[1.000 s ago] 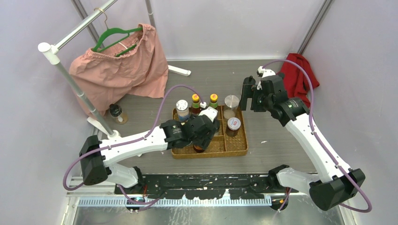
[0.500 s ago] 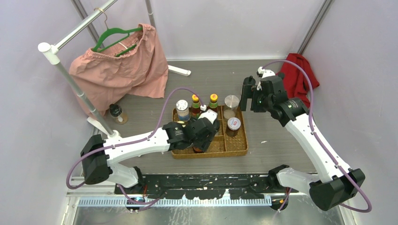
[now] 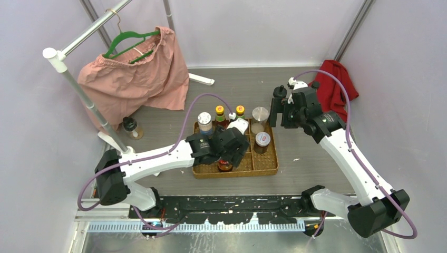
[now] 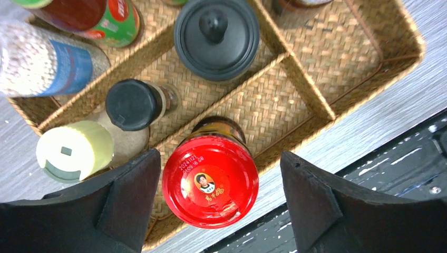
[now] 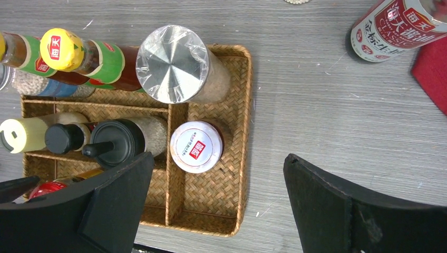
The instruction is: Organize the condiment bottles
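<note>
The tan woven tray [image 3: 266,166] holds several condiment bottles. My left gripper [image 3: 227,153] is open just above a red-lidded jar [image 4: 210,181], which stands in the tray's near compartment; its fingers [image 4: 132,195] flank the lid without touching it. Nearby are a black-capped bottle [image 4: 130,104], a black dispenser [image 4: 216,37] and a pale yellow-lidded shaker [image 4: 74,150]. My right gripper [image 3: 279,105] is open and empty, high over the tray's right side. Below it are a silver-lidded shaker [image 5: 171,63], a white-lidded jar [image 5: 196,146] and a yellow-capped bottle [image 5: 62,49].
One dark-capped jar [image 3: 130,126] stands outside the tray beside the rack's base. A red-and-white labelled bottle [image 5: 392,23] stands by the red cloth [image 3: 337,84]. A clothes rack [image 3: 79,89] with a pink garment [image 3: 134,79] fills the back left.
My left gripper has shifted slightly right and away from the near edge, so more of the red-lidded jar shows. My right arm has barely moved.
</note>
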